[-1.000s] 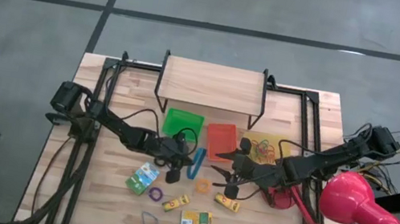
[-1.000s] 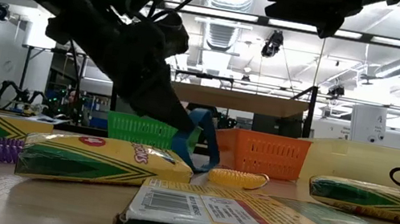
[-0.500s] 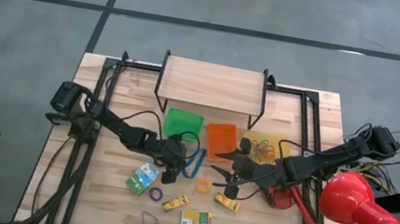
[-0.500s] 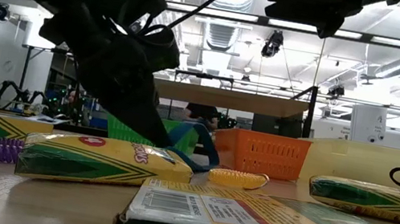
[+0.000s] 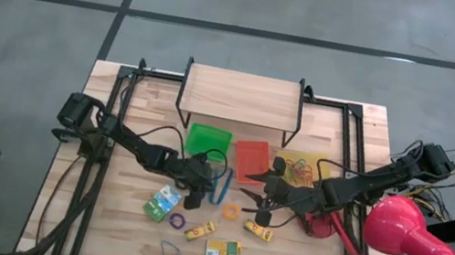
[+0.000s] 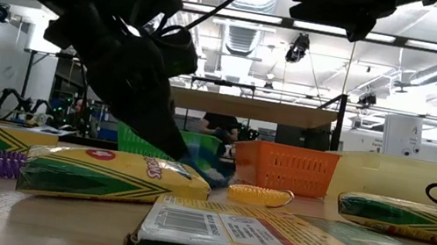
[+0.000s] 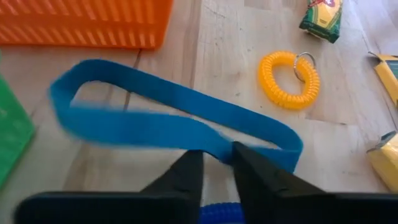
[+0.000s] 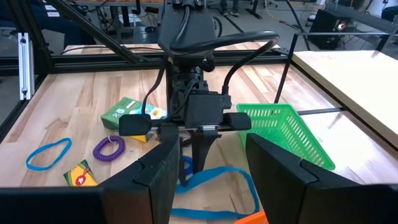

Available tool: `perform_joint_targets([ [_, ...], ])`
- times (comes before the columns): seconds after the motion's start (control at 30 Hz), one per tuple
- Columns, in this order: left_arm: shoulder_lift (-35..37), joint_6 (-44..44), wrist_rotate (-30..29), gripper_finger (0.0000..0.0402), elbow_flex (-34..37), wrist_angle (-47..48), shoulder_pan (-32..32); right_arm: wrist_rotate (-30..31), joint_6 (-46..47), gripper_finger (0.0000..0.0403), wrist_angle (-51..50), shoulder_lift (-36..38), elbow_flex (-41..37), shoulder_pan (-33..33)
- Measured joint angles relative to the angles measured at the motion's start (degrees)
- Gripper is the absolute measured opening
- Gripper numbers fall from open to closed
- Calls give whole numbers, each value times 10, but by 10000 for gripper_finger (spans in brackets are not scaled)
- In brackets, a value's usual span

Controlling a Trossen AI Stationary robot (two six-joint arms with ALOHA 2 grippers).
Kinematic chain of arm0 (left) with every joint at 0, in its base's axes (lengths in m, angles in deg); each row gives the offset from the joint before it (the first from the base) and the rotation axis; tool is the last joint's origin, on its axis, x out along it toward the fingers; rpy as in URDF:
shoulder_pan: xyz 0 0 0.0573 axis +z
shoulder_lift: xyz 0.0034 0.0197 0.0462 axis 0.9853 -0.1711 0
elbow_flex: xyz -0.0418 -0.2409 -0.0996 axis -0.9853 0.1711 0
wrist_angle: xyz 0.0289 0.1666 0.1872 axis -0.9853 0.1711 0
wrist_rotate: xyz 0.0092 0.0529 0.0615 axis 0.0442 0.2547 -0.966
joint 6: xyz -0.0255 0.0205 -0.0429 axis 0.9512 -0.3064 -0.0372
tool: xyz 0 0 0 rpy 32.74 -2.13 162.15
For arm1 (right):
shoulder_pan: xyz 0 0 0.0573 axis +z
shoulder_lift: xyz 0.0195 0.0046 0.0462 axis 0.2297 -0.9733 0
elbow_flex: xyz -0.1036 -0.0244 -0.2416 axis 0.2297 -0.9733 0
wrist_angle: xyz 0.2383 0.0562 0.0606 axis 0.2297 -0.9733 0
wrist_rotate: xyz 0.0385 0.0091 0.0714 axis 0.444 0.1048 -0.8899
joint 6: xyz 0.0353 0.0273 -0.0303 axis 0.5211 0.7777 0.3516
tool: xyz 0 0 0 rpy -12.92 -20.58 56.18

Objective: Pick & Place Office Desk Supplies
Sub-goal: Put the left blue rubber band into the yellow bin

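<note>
My left gripper (image 5: pixel 193 198) is low over the table's middle, opening on a wide blue rubber-band loop (image 5: pixel 221 182), which also shows in the left wrist view (image 7: pixel 155 118). My right gripper (image 5: pixel 256 203) hovers open and empty to the band's right, its fingers (image 8: pixel 155 171) wide apart. A yellow coil band (image 5: pixel 231 210), a purple coil band (image 5: pixel 176 222) and a thin blue loop (image 5: pixel 170 249) lie flat on the table. A green-white box (image 5: pixel 162 202) and three yellow boxes (image 5: pixel 200 230) (image 5: pixel 223 253) (image 5: pixel 260 231) lie near the front. My left gripper has one long strand of the blue band (image 7: pixel 214 149) between its two fingers, close to one rounded end of the loop. The fingers slant down at it from the table's left. The rest of the loop lies low on the table, slack.
A green tray (image 5: pixel 209 140), an orange tray (image 5: pixel 252 159) and a yellow tray (image 5: pixel 302 168) holding coloured bands stand behind the grippers. A wooden riser shelf (image 5: pixel 241 97) stands at the back. A big red lamp (image 5: pixel 409 234) sits at the right edge.
My left gripper has shifted slightly toward the table's left and started to open on the blue band. The band's loop, which stood up tall beside the fingers, has sunk down and now lies low on the table.
</note>
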Motion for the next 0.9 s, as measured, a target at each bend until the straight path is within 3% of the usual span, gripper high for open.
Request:
perform_joint_targets([
  [0.2,0,-2,1,173,0,0,0,0,0,183,0,0,0,0],
  [0.37,0,-2,1,211,0,0,0,0,0,183,0,0,0,0],
  [0.67,9,-3,1,224,0,13,0,0,0,183,0,0,0,0],
  [0.9,67,-23,1,224,0,30,0,0,0,183,0,0,0,0],
])
